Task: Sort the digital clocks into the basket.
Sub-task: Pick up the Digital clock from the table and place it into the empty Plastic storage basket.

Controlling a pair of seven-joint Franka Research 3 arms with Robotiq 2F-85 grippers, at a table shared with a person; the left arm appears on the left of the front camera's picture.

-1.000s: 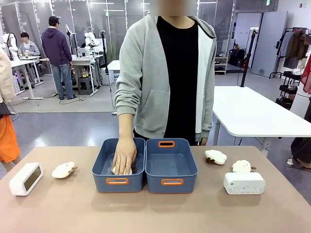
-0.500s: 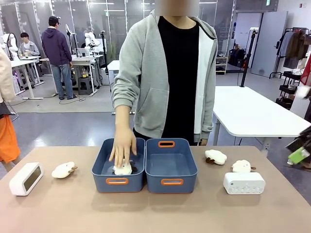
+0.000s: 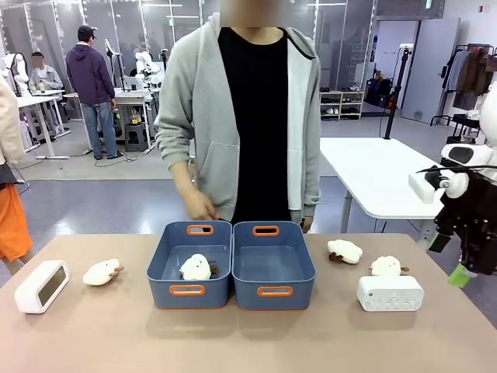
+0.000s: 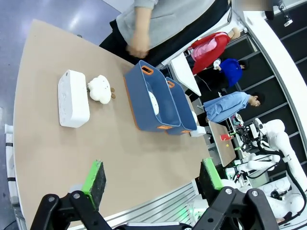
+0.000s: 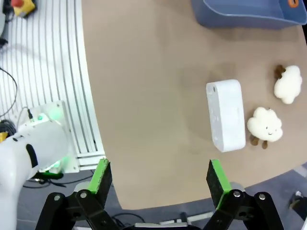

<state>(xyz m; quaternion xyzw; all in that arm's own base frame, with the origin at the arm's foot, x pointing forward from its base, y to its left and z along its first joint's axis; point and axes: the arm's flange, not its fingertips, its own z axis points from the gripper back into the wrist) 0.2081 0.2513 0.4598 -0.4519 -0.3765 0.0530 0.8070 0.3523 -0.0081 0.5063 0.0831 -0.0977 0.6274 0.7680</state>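
Spread and empty: left pincer (image 4: 152, 178), right pincer (image 5: 158, 181); plush toy (image 3: 196, 267) partly hidden behind basket (image 3: 159, 273) wall

I read no text or number from here; screen of the left clock (image 3: 40, 286) illegible, button marks on the right clock (image 3: 390, 293) too small to tell

The front camera is sitting high at the near edge of the table (image 3: 248, 342), facing the person (image 3: 241, 116) across the bins (image 3: 299, 291). The left wrist camera is hanging off the left end, rolled sideways, also catching the left clock (image 3: 41, 285) and bins. The right wrist camera is staring steeply down, closer, catching the right clock (image 3: 390, 293) too.
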